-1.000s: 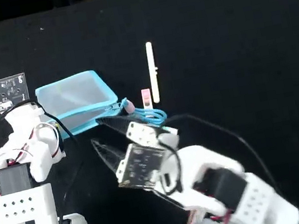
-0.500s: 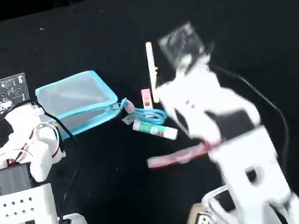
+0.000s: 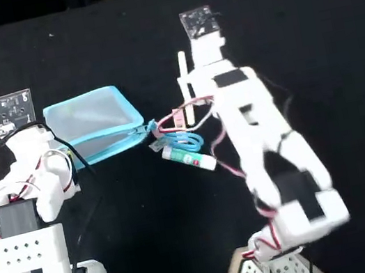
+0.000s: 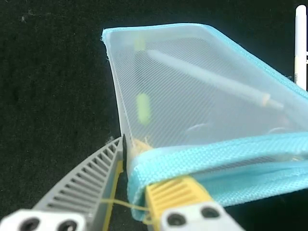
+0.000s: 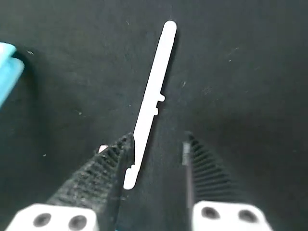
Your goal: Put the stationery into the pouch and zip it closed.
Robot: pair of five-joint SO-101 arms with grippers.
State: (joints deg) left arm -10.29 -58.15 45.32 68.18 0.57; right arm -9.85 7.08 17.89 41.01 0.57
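The white pen (image 3: 183, 66) lies on the tabletop (image 3: 309, 50) just past the zipper end of the pouch (image 3: 91, 117); expect it light, stiff and slick, best gripped mid-barrel. The right fingers (image 5: 120, 149) stand spread astride its near end; the left fingers (image 4: 108, 161) pinch the pouch corner. A second ago the right fingers hovered at the pouch mouth.

Left gripper (image 4: 131, 166) bites the pouch (image 4: 192, 110) at its blue zipper-edge corner. Inside the pouch, a pale pen (image 4: 211, 79) lies slanted behind the mesh. Just beyond the pouch, a white pen (image 4: 301, 43) lies on the black table (image 4: 53, 96).
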